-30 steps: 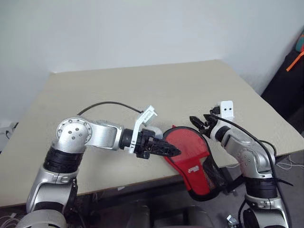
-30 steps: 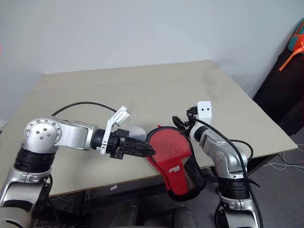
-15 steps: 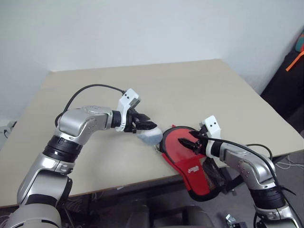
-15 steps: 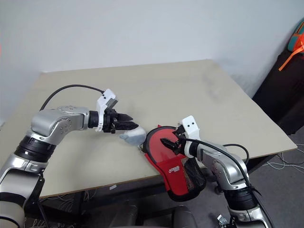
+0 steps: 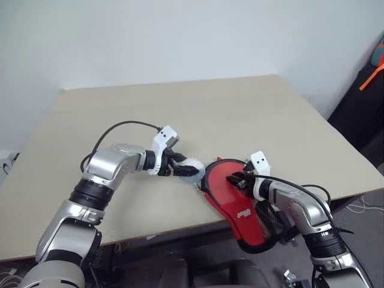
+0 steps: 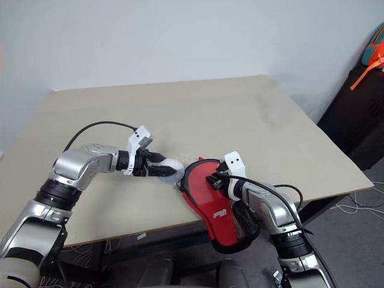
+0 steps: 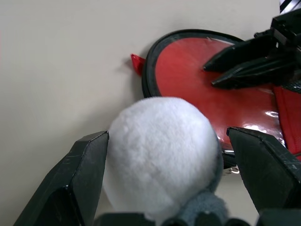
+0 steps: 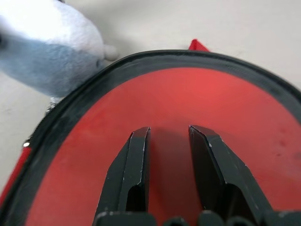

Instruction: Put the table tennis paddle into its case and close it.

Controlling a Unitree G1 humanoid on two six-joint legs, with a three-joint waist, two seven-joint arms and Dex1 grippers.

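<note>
One red case (image 5: 237, 192) lies at the table's (image 5: 120, 108) near edge, its narrow end hanging over. One white fluffy lump (image 7: 160, 150) sits just beside the case's round end, between the left gripper's (image 7: 174, 165) wide-spread fingers. The right gripper (image 8: 168, 155), fingers narrowly parted and empty, rests over the case's red face. The paddle itself cannot be made out.
</note>
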